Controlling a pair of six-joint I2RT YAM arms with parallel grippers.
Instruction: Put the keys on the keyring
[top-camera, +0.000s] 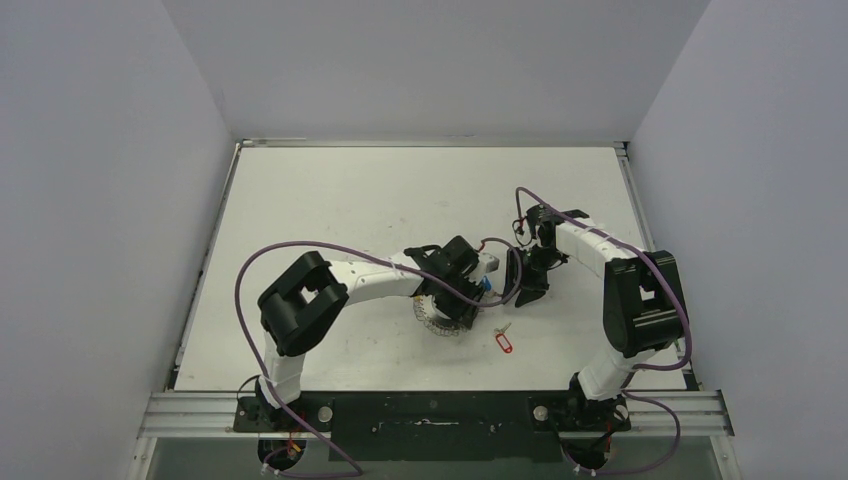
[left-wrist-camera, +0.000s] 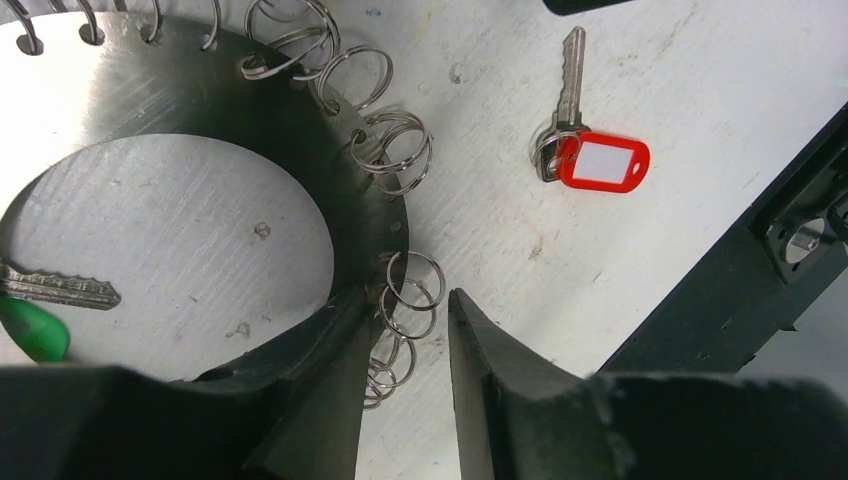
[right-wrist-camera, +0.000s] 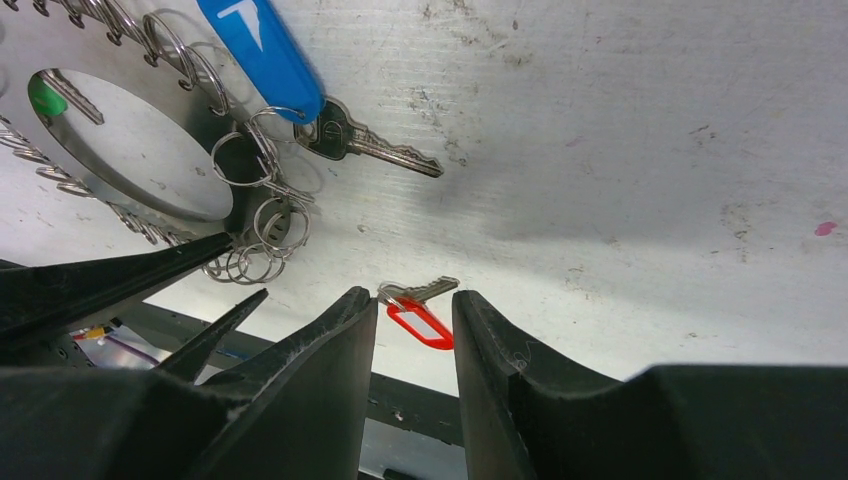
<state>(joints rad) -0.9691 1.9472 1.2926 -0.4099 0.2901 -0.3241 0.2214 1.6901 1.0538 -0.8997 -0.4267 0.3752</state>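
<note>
Surface: scuffed white table (top-camera: 330, 200), grey walls (top-camera: 100, 200) on three sides.
Keyring (left-wrist-camera: 290, 120): flat on the table, a grey plate with a wide hole, edged with wire loops (left-wrist-camera: 395, 150).
Green tag (left-wrist-camera: 30, 330): inside the keyring's central hole, a key blade beside it.
Left gripper (left-wrist-camera: 400, 300): at the keyring's right rim. Jaws parted, one finger over the plate edge and the other outside the rim, with a loop between them that is not pinched.
Blue-tag key (right-wrist-camera: 262, 55): at the keyring's rim, tag lying outside the plate, split ring against the rim loops. Can't tell if threaded.
Red-tag key (left-wrist-camera: 603, 163): loose on the table right of the keyring, well apart from it.
Right gripper (right-wrist-camera: 410, 300): right of the keyring, above the table, jaws parted, holding nothing.
</note>
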